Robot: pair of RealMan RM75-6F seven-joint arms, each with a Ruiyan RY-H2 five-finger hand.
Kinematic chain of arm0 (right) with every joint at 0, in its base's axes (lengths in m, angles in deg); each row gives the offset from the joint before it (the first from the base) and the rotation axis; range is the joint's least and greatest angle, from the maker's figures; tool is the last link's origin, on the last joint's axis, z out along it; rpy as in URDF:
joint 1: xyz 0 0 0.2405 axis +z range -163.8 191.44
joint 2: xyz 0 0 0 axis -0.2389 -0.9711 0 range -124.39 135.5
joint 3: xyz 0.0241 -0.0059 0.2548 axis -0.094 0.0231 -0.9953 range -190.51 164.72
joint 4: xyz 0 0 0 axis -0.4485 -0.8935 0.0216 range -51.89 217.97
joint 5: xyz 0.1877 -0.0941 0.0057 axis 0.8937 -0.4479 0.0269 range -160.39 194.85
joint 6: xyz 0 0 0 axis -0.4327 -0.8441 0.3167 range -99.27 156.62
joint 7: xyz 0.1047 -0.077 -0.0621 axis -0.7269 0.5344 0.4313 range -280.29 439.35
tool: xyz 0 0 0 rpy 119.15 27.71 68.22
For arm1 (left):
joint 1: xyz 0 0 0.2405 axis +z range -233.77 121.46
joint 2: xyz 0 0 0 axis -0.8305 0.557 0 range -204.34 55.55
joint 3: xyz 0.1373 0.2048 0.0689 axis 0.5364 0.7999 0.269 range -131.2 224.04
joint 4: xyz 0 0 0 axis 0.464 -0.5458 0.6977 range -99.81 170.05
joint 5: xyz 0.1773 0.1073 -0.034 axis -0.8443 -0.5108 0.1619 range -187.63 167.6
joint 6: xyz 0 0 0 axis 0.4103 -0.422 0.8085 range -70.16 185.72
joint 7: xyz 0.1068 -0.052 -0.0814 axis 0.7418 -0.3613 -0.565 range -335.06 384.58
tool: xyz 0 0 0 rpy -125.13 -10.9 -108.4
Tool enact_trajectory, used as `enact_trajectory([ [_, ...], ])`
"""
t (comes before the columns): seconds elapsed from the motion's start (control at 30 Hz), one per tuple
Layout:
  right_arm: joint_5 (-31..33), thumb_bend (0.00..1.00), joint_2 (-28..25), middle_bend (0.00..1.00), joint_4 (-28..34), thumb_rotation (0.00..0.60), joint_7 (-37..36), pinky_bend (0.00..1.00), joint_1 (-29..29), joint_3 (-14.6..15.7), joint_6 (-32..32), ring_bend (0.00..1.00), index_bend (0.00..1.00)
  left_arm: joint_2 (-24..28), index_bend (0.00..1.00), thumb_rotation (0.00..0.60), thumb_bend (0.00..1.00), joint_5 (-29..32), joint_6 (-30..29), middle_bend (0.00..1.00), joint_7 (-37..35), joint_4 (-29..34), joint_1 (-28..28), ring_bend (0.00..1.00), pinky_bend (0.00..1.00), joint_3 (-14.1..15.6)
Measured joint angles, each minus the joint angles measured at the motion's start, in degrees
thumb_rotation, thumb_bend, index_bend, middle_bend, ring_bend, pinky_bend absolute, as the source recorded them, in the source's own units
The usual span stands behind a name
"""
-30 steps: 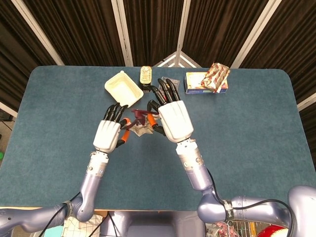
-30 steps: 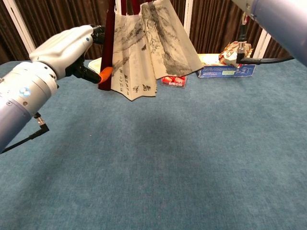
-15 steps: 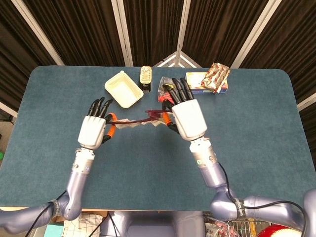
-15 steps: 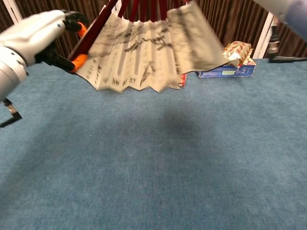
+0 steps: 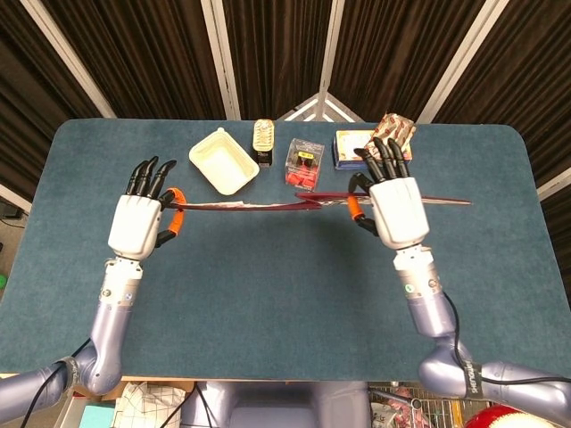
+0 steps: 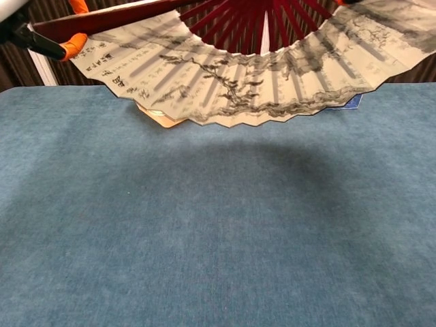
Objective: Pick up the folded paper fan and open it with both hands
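Observation:
The paper fan [image 6: 245, 78] hangs spread wide above the table, its pleated leaf painted with ink branches and writing, its ribs dark red. Seen edge-on from the head view, the fan [image 5: 268, 204] is a thin red line running between my two hands. My left hand [image 5: 138, 223] pinches the fan's left outer rib, orange fingertips [image 6: 71, 46] showing at that end in the chest view. My right hand [image 5: 393, 207] grips the right side, with a rib end sticking out past it to the right.
Along the far edge of the blue table [image 5: 285, 303] stand a cream tray [image 5: 223, 160], a small yellow pack [image 5: 262, 139], a clear box with red contents [image 5: 305, 164] and a blue box with a snack bag [image 5: 385, 143] on it.
Both hands have moved apart, the left hand leftward and the right hand rightward, and the fan has spread from about half open to a wide arc.

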Motion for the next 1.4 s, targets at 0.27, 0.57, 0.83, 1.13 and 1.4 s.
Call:
enact_trajectory([
  [0.27, -1.62, 0.56, -2.28, 0.22, -0.11, 0.600, -3.18, 0.00, -2.57, 2.05, -0.94, 0.02, 0.69, 0.09, 0.57, 0.600, 0.61, -0.09, -0.36, 0.11, 1.45, 1.82, -0.19, 0.00, 0.08, 0.70],
  [0.57, -3.87, 0.56, -2.64, 0.22, -0.48, 0.600, -4.16, 0.00, -3.90, 4.56, -1.23, 0.02, 0.69, -1.72, 0.57, 0.600, 0.61, -0.11, -0.56, 0.11, 2.76, 1.42, -0.69, 0.00, 0.08, 2.00],
  [0.83, -5.24, 0.56, -2.22, 0.22, -1.35, 0.600, -5.40, 0.00, -5.59, 6.93, -1.80, 0.02, 0.69, -2.90, 0.57, 0.600, 0.61, -0.15, -0.62, 0.10, 2.87, 1.08, -0.51, 0.00, 0.08, 3.58],
  [1.13, -7.80, 0.56, -3.70, 0.22, -1.27, 0.600, -6.99, 0.00, -8.10, 9.99, -2.50, 0.02, 0.62, -2.86, 0.57, 0.600, 0.61, -1.25, -1.48, 0.10, 2.31, 3.14, 0.98, 0.00, 0.07, 6.08],
  [1.4, -10.98, 0.56, -5.73, 0.11, 1.02, 0.600, -7.46, 0.00, -10.45, 12.96, -3.39, 0.00, 0.23, -0.23, 0.45, 0.600, 0.52, -2.77, -3.29, 0.01, 0.36, 6.81, 3.42, 0.00, 0.02, 8.01],
])
